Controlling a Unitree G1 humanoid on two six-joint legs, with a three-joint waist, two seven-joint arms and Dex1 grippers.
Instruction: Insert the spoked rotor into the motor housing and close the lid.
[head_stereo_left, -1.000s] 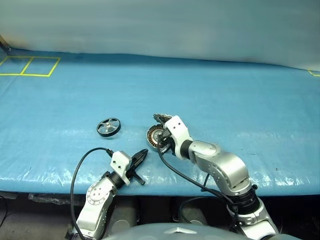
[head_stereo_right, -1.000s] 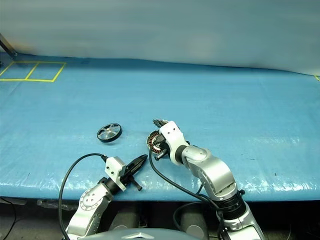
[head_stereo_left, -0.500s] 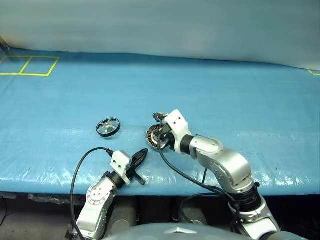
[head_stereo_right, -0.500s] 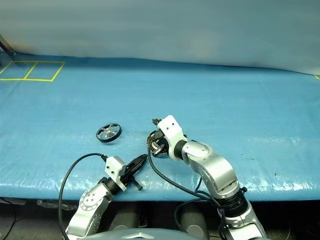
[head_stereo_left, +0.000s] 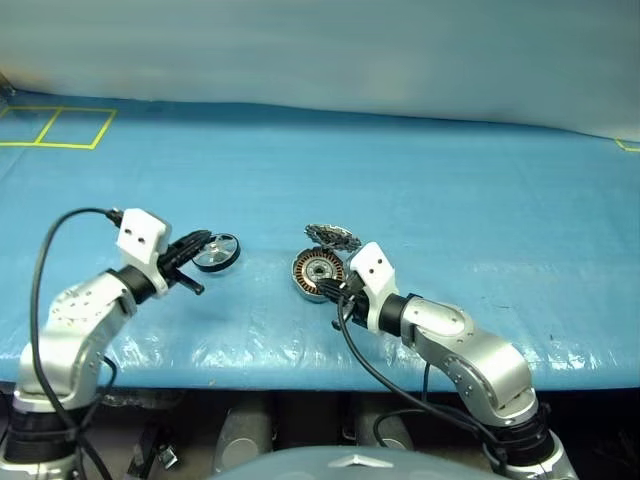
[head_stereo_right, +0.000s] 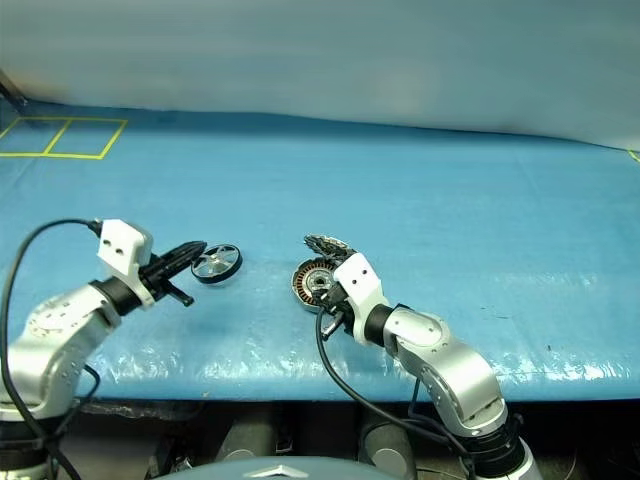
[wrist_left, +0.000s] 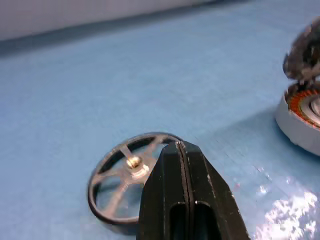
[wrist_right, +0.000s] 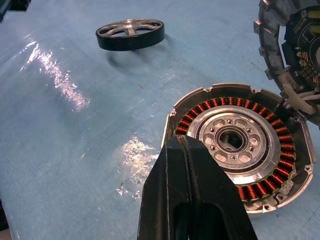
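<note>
The spoked rotor is seen lying flat on the blue table cover, left of the motor housing, whose lid stands open on its far side; no writing or brand can be read on any part. The left gripper is held with fingers pressed together, empty, its tips at the rotor's left edge. The right gripper, likewise pinched together and empty, is held at the housing's near rim.

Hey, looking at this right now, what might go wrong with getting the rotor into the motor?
The left gripper is shut with its tips at the spoked rotor; coming down closed, it may shove the wheel across the slick blue cover instead of gripping it. The lid stands open above the motor housing and might drop shut early.
</note>
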